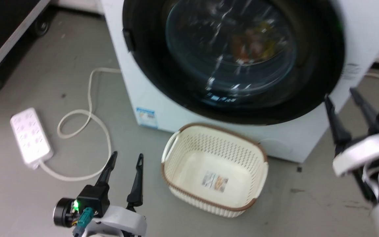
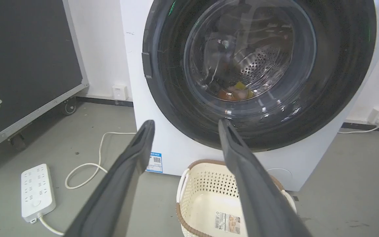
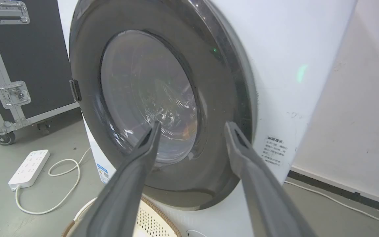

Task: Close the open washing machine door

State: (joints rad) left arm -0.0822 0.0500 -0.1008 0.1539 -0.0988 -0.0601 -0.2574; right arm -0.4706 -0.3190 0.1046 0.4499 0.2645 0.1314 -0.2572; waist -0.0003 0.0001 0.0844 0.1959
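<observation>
Hovering nearest at the lower left, the left hand [image 1: 127,154] held nothing; its two dark fingers were spread apart above the bare floor [image 1: 18,197], well clear of everything. I judged this a parked pose, out of the door's way. To its left lay a white power strip [image 1: 30,135] with its looped cable [image 1: 90,115]. To its right the empty cream basket [image 1: 215,126] stood close before the machine, beneath the door. At the right, the right hand [image 1: 339,93], likewise spread and empty, hung near the machine's lower right corner, apart from the door. Farther off, the washing machine door [image 1: 317,65] lay flat against the white washing machine [image 1: 367,29]. With no gap showing, it looked shut, though whether the latch had caught could not be told. Far left stood a black wheeled case [image 2: 28,49].
</observation>
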